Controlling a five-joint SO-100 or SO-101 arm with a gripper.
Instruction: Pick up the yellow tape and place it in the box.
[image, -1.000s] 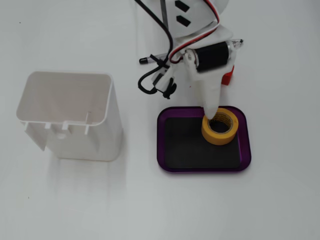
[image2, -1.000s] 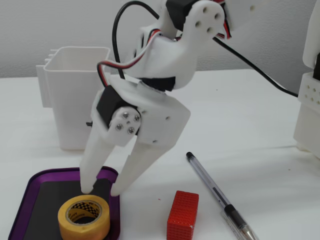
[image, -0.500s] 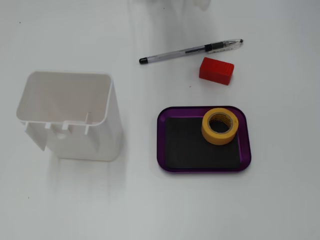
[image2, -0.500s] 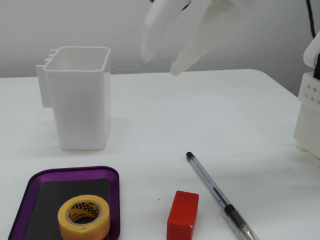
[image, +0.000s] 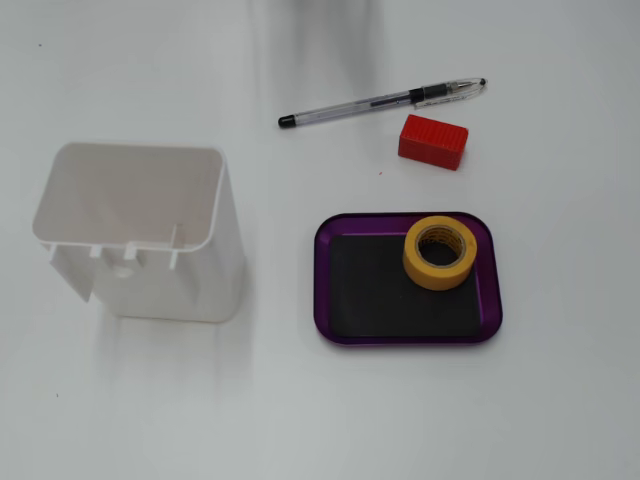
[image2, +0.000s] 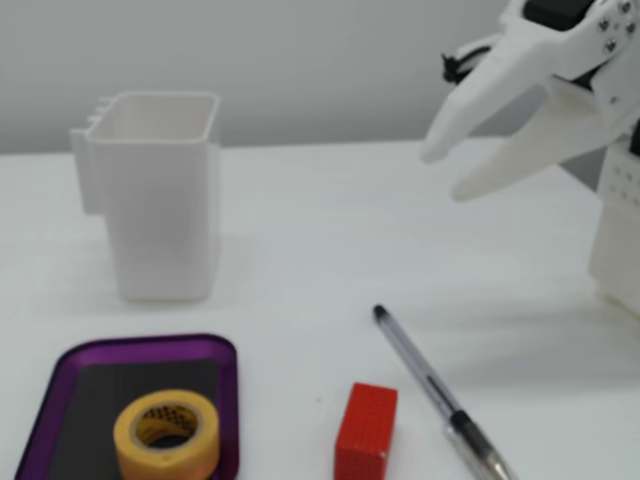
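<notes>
The yellow tape (image: 440, 251) is a ring-shaped roll with a printed pale core. It lies flat at the right end of a purple tray (image: 322, 280) with a black mat. In the other fixed view the tape (image2: 167, 436) sits at the bottom left on the tray (image2: 60, 375). The box (image: 140, 230) is a tall open white container; it stands upright and looks empty in both fixed views (image2: 165, 200). My white gripper (image2: 445, 170) hangs high at the upper right, open and empty, far from the tape. It is out of sight in the top-down fixed view.
A red block (image: 433, 141) and a pen (image: 380, 102) lie beyond the tray in the top-down fixed view; in the other fixed view the block (image2: 366, 430) and pen (image2: 430, 385) lie to the tray's right. The arm's white base (image2: 618, 235) stands at the right edge.
</notes>
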